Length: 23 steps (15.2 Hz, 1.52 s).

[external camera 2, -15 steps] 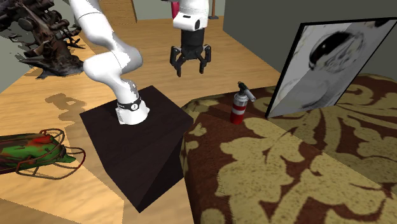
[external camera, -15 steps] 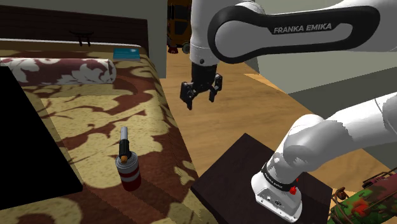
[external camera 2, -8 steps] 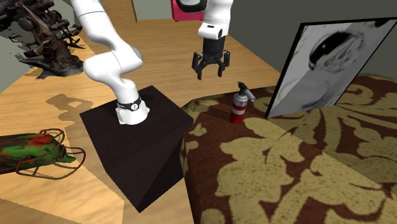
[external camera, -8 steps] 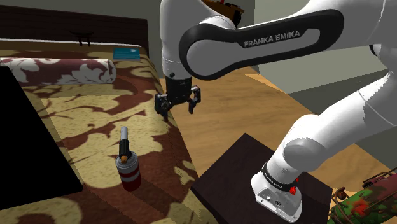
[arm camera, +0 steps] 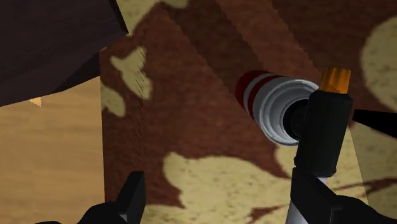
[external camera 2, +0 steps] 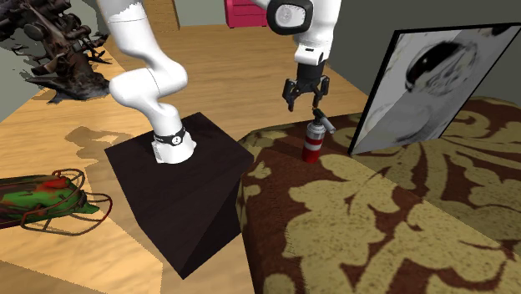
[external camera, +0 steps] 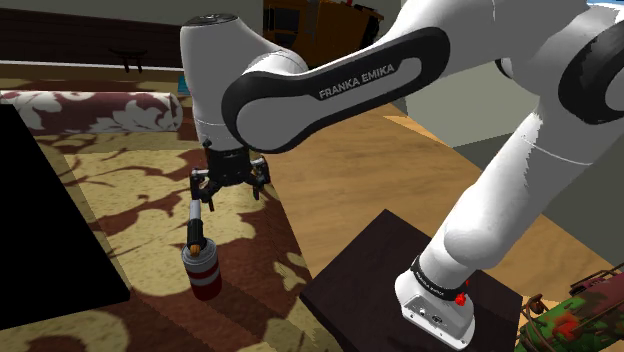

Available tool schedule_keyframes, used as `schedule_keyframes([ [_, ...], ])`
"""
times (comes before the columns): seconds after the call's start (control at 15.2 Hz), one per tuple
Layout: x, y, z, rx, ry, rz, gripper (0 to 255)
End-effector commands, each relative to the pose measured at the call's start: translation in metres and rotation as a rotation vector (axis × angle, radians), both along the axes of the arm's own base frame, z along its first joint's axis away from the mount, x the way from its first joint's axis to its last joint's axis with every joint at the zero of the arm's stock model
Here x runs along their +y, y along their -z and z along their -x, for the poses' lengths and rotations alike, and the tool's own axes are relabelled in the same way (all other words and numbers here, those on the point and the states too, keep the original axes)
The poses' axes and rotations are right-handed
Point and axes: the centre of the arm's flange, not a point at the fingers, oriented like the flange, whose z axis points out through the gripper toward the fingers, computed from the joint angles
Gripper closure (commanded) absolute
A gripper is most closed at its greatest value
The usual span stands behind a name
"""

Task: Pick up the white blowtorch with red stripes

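Observation:
The blowtorch (external camera: 202,270) stands upright on the brown and cream patterned bed cover (external camera: 120,190), near the bed's edge. It is a white canister with red stripes, a black head and a grey nozzle. In the second exterior view the blowtorch (external camera 2: 312,144) stands just in front of a leaning picture. My gripper (external camera: 230,190) hangs open a little above it, toward the shoulder view's right of the nozzle, and nothing is between the fingers. Seen from the hand, the blowtorch (arm camera: 275,105) lies ahead of one finger (arm camera: 310,197) of the gripper (arm camera: 222,200). From across, the gripper (external camera 2: 305,100) is right above the torch's top.
A large framed picture (external camera 2: 417,83) leans on the bed behind the torch and appears as a black panel (external camera: 45,220) in the shoulder view. A patterned bolster (external camera: 100,110) lies at the bed's head. The dark stand box (external camera 2: 184,192) sits on the wooden floor (external camera 2: 209,75), with a sled (external camera 2: 46,196) beside it.
The arm has swung from over the wooden floor to over the bed and lowered. The gripper, still open, now hangs just above the blowtorch. The blowtorch has not moved.

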Motion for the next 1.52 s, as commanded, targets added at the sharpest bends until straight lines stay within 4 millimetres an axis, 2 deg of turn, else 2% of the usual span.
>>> schedule_keyframes([
  [0.0, 0.022, 0.01, -0.01, -0.007, 0.018, -0.007, 0],
  [0.33, 0.071, 0.03, -0.037, -0.019, 0.054, -0.019, 0],
  [0.79, 0.071, 0.067, -0.037, -0.019, 0.054, -0.019, 0],
  [0.92, 0.071, 0.07, -0.037, -0.019, 0.054, -0.02, 0],
  [0.99, 0.071, 0.07, -0.037, -0.019, 0.055, -0.02, 255],
  [1.45, 0.071, 0.07, -0.036, -0.019, 0.055, -0.02, 255],
])
